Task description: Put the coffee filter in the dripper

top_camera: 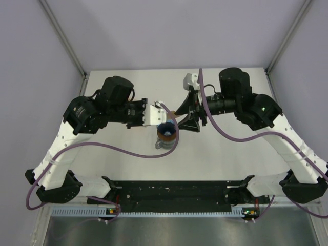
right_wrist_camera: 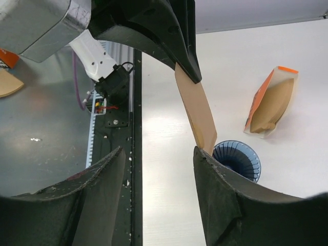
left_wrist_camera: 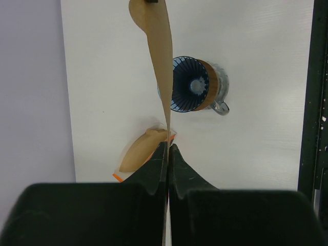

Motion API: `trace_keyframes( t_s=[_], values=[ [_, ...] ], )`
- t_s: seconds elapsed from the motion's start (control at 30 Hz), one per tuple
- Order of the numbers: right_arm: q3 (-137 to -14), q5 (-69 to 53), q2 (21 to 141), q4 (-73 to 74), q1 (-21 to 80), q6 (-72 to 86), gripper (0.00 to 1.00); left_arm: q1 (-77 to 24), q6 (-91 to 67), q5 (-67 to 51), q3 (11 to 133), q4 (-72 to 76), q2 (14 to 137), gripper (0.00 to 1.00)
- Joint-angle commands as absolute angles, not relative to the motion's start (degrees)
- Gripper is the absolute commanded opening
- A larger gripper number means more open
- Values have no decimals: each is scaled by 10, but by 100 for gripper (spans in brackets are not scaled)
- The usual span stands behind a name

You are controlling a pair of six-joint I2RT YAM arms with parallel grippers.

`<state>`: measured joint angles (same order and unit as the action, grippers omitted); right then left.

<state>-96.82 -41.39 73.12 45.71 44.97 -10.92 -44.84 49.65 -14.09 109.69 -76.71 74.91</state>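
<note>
Filter handover above the bench (left_wrist_camera: 256, 51). My left jaws are clamped on one edge of the coffee filter (left_wrist_camera: 160, 66), which hangs flat in the air just beside the blue dripper (left_wrist_camera: 187, 84), itself seated on the glass jug (left_wrist_camera: 221, 95). My right jaws stand wide apart at the filter's free end. I would spread the paper into a cone first, then lower it point-down and centred, releasing only once it rests on the ribs.

The top camera looks steeply down on the table (top_camera: 128, 169) from its 6 o'clock edge. Each wrist camera looks closely along its own fingers (left_wrist_camera: 154, 177); all three share the dripper (top_camera: 167, 132).
</note>
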Motion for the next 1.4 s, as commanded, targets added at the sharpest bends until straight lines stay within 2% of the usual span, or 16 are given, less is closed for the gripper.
trace_keyframes(
  t_s=[0.0, 0.3, 0.47, 0.57, 0.77, 0.9, 0.97, 1.23, 1.37],
  values=[
    [-992, -410, 735, 444, 456, -111, 63, -451, 497, -150, 1096, -752, 741, 0],
    [-1004, -350, 708, 447, 456, -133, 67, -452, 496, -150, 1087, -755, 737, 0],
    [-1005, -393, 719, 447, 456, -130, 69, -452, 495, -152, 1089, -754, 738, 0],
    [-1003, -404, 735, 445, 459, -127, 76, -452, 493, -155, 1090, -755, 739, 0],
    [-1003, -442, 750, 431, 468, -126, 75, -452, 489, -154, 1092, -756, 740, 0],
    [-986, -426, 760, 420, 486, -124, 74, -452, 489, -158, 1092, -757, 742, 0],
    [-984, -414, 770, 418, 487, -121, 64, -452, 486, -162, 1095, -757, 743, 0],
    [-992, -377, 788, 419, 487, -115, 0, -452, 451, -190, 1119, -761, 744, 0],
    [-984, -355, 767, 418, 487, -113, 0, -451, 394, -197, 1131, -732, 740, 0]
  ],
)
